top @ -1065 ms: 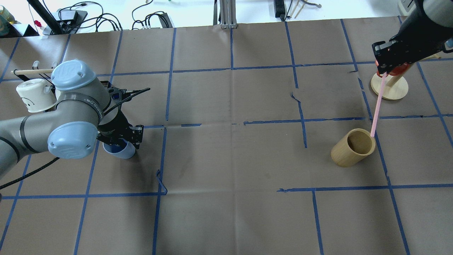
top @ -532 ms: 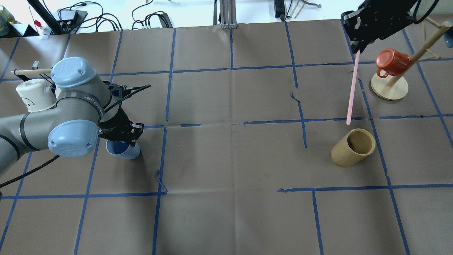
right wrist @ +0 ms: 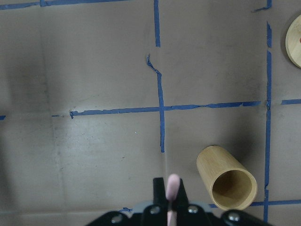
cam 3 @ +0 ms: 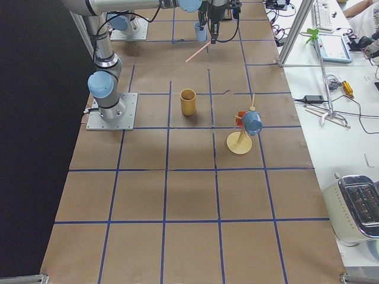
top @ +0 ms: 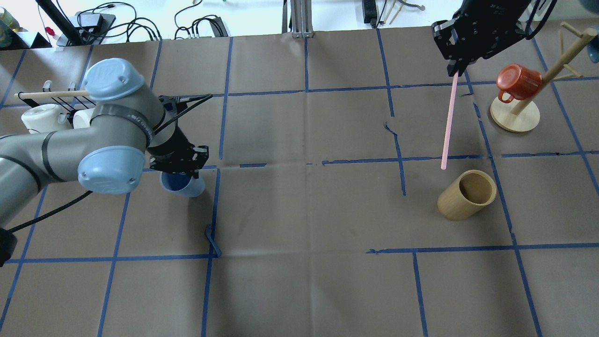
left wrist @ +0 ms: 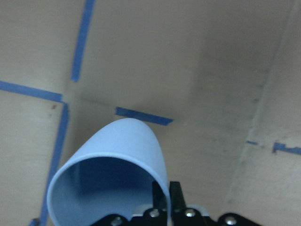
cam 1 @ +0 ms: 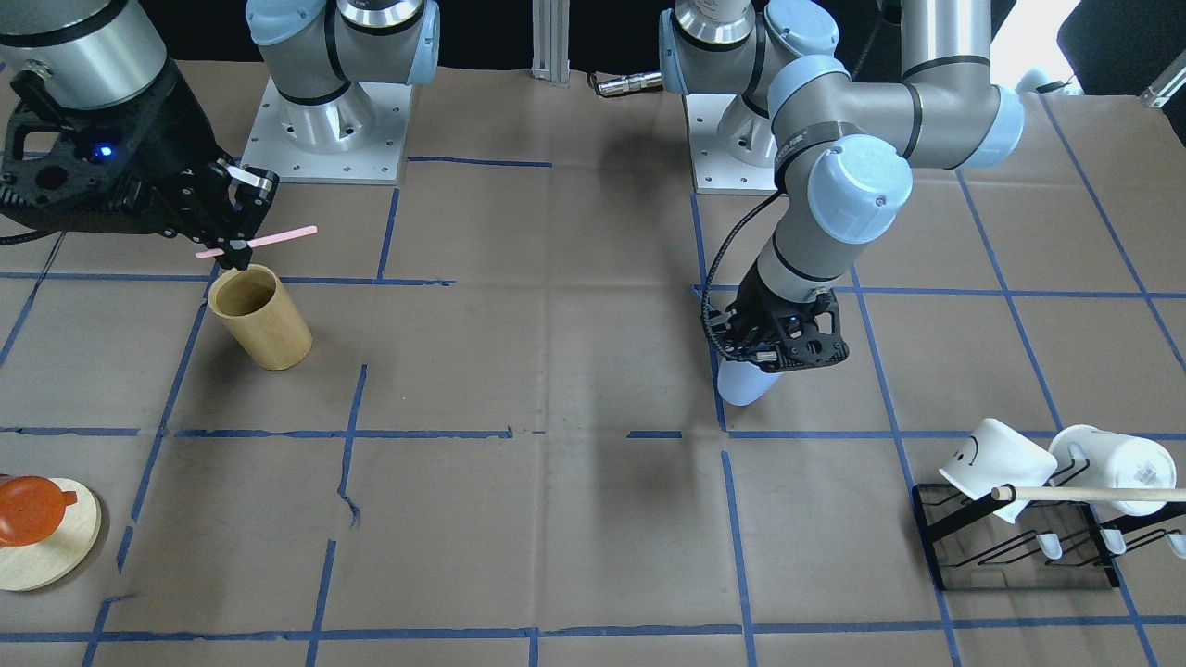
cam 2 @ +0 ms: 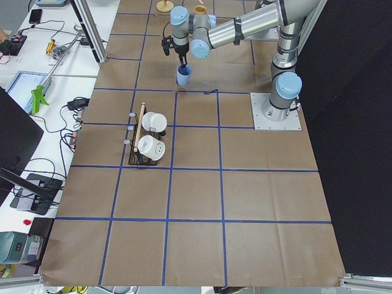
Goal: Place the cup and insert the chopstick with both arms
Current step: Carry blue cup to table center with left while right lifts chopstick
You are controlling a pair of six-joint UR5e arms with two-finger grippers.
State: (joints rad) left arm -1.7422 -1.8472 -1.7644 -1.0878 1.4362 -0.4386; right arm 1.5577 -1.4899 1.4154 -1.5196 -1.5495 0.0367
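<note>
My left gripper (top: 180,169) is shut on the rim of the light blue cup (top: 186,186) and holds it tilted just above the table, left of centre. The cup also shows in the front view (cam 1: 742,384) and in the left wrist view (left wrist: 110,155), with its mouth towards the camera. My right gripper (top: 456,69) is shut on one pink chopstick (top: 448,124), which sticks out sideways. The chopstick's tip is just left of the tan wooden cup (top: 466,194). The right wrist view shows the chopstick (right wrist: 173,184) between the jaws and the wooden cup (right wrist: 228,179) to its right.
A wooden mug tree (top: 515,117) with a red mug (top: 514,82) stands at the far right. A black rack (cam 1: 1019,547) with white mugs (cam 1: 996,454) and a long pale dowel (top: 47,94) stands at the far left. Blue tape lines grid the brown paper.
My left arm has carried the blue cup to the right, towards the centre. My right gripper has moved left and away with the pink chopstick, whose tip has left the wooden cup's rim.
</note>
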